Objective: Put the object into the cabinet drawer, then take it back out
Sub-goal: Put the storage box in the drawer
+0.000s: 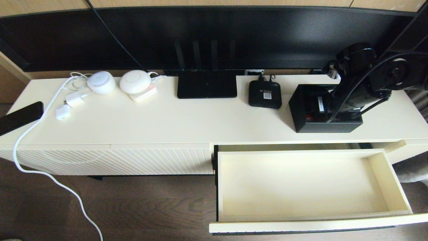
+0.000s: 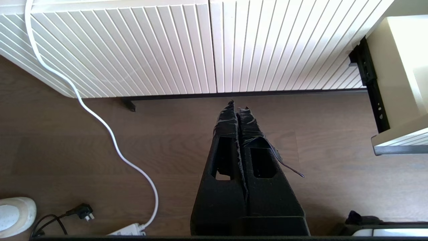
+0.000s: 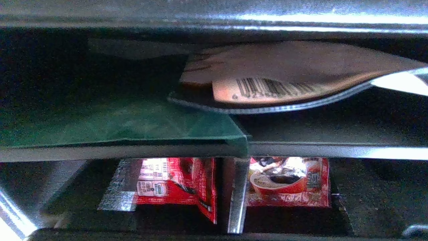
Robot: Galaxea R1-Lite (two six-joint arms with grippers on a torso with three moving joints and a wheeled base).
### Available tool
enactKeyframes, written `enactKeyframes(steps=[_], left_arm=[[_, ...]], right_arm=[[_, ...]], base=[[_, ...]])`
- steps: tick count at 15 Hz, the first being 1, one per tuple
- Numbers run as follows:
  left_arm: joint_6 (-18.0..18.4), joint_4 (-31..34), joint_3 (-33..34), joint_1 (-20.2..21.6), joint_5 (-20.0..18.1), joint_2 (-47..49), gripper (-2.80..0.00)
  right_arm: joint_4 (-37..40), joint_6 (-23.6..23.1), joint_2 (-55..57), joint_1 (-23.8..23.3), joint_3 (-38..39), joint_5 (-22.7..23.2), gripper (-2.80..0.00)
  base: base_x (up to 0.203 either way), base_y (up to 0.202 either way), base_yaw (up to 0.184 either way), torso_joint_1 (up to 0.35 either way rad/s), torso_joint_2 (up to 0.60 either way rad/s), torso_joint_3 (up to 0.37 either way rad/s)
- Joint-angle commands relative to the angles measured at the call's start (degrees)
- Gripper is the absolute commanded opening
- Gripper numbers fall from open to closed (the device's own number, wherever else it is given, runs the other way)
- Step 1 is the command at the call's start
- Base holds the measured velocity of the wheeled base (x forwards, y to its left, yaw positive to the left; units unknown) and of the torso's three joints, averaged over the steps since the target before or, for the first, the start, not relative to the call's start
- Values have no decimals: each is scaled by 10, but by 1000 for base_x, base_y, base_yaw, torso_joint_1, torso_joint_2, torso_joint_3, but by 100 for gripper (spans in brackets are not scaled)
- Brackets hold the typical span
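So nearest thing is the cabinet drawer (image 1: 311,187), pulled all the way out on the right side, plain cream inside, well below and in front of the right gripper (image 1: 337,115). Left of it the ribbed cream front panel (image 1: 110,160) is closed, with a white cable (image 1: 50,175) trailing down over it onto the floor.

The left gripper (image 2: 238,106) just hangs high over the wood floor in front of that ribbed panel, fingers (image 2: 227,117) clenched together with nothing in them.

Up on the desk (image 1: 174,120), the black organizer box (image 1: 319,125) sits near the right end, just behind the drawer opening. The right arm reaches down into it from above, so the fingers are inside the box; they're spread wide, and I can't tell if they're touching the walls. From the right wrist view you see red packets (image 3: 177,184) in the two square compartments and a teal piece (image 3: 127,124) in the long one.

Further back, left of the box: a small black square device (image 1: 264,94), then the flat router (image 1: 206,84), white round gadgets (image 1: 135,82) and chargers
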Motion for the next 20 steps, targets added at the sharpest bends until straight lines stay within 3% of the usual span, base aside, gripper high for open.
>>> enactKeyframes(steps=[1,14,20], left_arm=[[0,1,0,0,0,1,-280],[0,1,0,0,0,0,-280],[0,1,0,0,0,1,-280]], right_arm=[[0,1,3,0,-1,0,-280],[1,1,-8,1,4,0,-280],[16,-5,-95,10,32,-1,-280]], base=[[0,0,0,0,0,0],[0,0,0,0,0,0],[0,0,0,0,0,0]])
